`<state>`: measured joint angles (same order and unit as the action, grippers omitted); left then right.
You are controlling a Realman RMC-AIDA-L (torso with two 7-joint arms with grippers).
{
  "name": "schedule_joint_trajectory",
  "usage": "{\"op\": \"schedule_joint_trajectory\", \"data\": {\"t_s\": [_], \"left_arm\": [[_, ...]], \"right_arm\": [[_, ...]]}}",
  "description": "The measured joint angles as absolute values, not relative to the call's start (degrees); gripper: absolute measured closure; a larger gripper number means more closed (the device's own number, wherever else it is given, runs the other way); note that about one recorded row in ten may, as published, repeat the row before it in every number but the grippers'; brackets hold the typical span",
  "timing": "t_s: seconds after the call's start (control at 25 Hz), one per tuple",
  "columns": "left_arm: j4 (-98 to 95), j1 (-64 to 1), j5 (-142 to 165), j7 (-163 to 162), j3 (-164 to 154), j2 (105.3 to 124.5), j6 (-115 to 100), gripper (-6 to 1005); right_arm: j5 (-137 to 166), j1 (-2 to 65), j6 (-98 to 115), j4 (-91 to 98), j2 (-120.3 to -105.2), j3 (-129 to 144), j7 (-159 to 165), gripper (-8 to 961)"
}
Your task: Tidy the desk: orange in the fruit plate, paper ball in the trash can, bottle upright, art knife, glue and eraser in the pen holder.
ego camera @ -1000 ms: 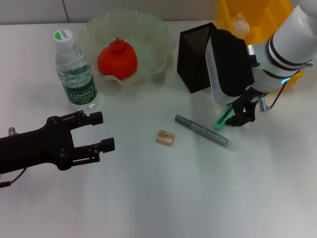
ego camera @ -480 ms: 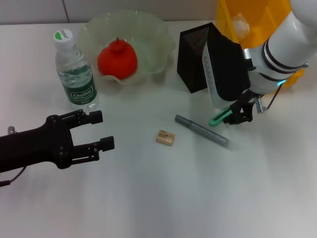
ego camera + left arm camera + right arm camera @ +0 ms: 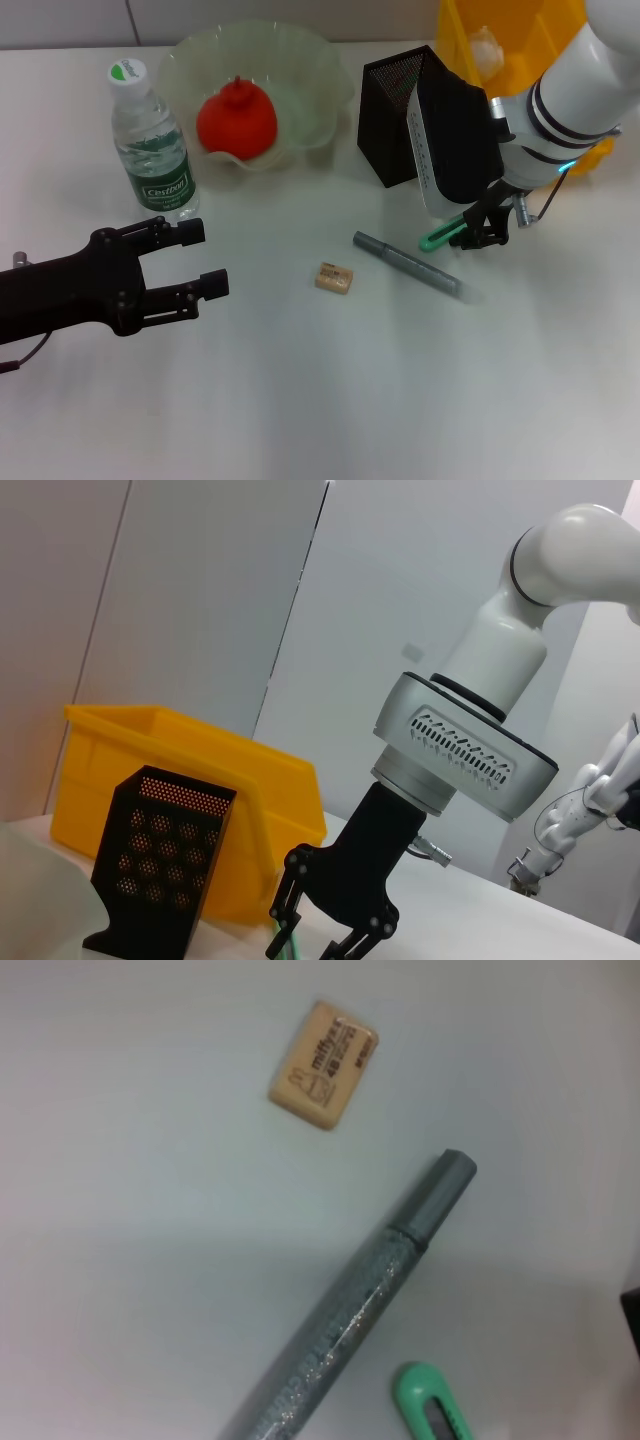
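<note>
The orange (image 3: 237,120) lies in the pale green fruit plate (image 3: 320,75). Left of it the bottle (image 3: 152,145) stands upright. A paper ball (image 3: 484,45) rests inside the yellow trash can (image 3: 540,30). On the table lie the tan eraser (image 3: 334,278) (image 3: 323,1063) and the grey glue stick (image 3: 405,263) (image 3: 350,1310). My right gripper (image 3: 478,230) (image 3: 335,925) is closing on the green art knife (image 3: 440,238) (image 3: 432,1408), just off the table, in front and to the right of the black mesh pen holder (image 3: 392,100) (image 3: 160,870). The left gripper (image 3: 203,258) hovers open below the bottle.
The trash can (image 3: 170,770) stands behind the pen holder at the back right corner. Eraser and glue stick lie mid-table between the two arms. A wall runs along the table's far edge.
The right gripper has shifted slightly left toward the pen holder, and the green knife now lies more level. The left arm has barely moved.
</note>
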<state>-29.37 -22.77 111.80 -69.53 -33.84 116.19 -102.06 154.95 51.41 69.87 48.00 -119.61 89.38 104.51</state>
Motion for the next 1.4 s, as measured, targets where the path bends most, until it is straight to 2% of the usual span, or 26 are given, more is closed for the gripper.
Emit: {"op": "schedule_joint_trajectory", "data": {"t_s": [0.4,0.6,0.84,1.4], "left_arm": [[-29.54,-22.7,111.79,-70.0,-33.75,116.18,-102.59,213],[-29.53,-22.75,111.78,-70.46,-33.65,116.08,-102.77,214],[-29.52,-22.7,111.66,-70.52,-33.14,115.85,-104.06,215],[-29.62,-22.77,111.61,-70.58,-33.13,115.83,-104.24,217]], "right_arm": [[154.95,52.01,70.64,47.98,-119.61,88.78,105.68,619],[154.86,52.11,71.74,48.4,-119.56,88.68,105.73,790],[152.98,52.29,74.29,50.43,-119.37,88.51,105.76,948],[153.52,53.49,75.14,50.29,-119.35,87.67,109.51,938]]}}
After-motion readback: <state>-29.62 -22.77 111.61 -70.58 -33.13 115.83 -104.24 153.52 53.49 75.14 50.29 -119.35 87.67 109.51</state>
